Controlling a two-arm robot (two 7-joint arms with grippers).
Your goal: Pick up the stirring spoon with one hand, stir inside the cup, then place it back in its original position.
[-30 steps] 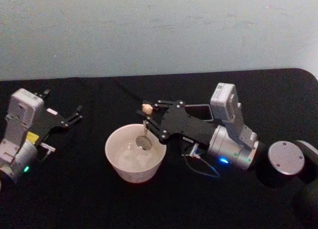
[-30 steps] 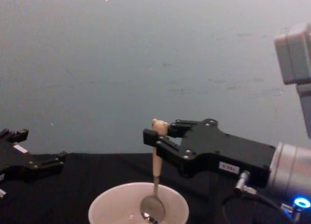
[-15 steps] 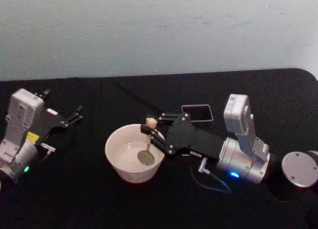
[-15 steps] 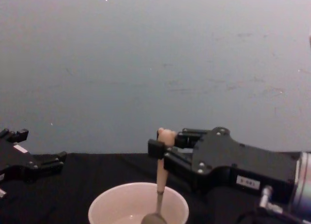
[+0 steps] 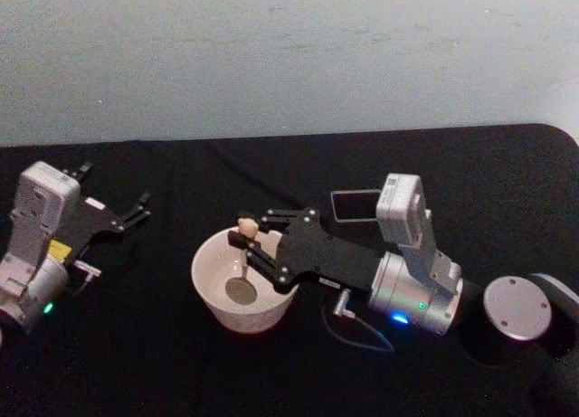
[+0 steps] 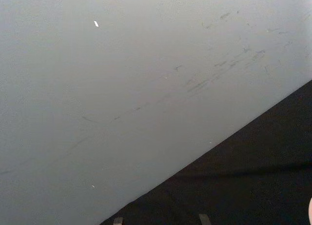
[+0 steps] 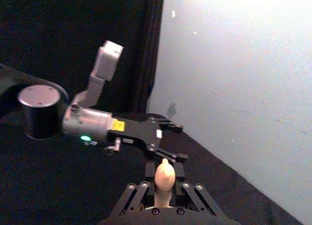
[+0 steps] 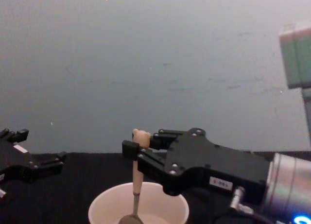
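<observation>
Mid-stir now, judging by the layout. Working with the black right gripper (image 5: 246,239), reaching in from three o'clock and pinched shut on the slim stirring spoon with the beige handle and tiny bear head (image 8: 136,178), just below that head. Holding it near upright, small metal bowl dipped inside the wide round cream-white cup (image 5: 237,321), close to the middle. Cannot tell whether touching the bottom.

To do it well: keep the grip firm and the handle close to vertical. Sweep in smooth, small circles well inside the thin rim, never knocking the wall, since probably light enough to slide on the black tabletop (image 5: 181,372). Go slowly through the turns. Lift straight up, clear of the rim, before travelling out. Afterwards, head for the dark grey square-sided holder (image 5: 355,203) at about two o'clock from the cup, likely the spoon's home.

Parked over at nine o'clock: the left gripper (image 5: 116,193), fingers spread wide, gripping nothing, well apart from the cup.
</observation>
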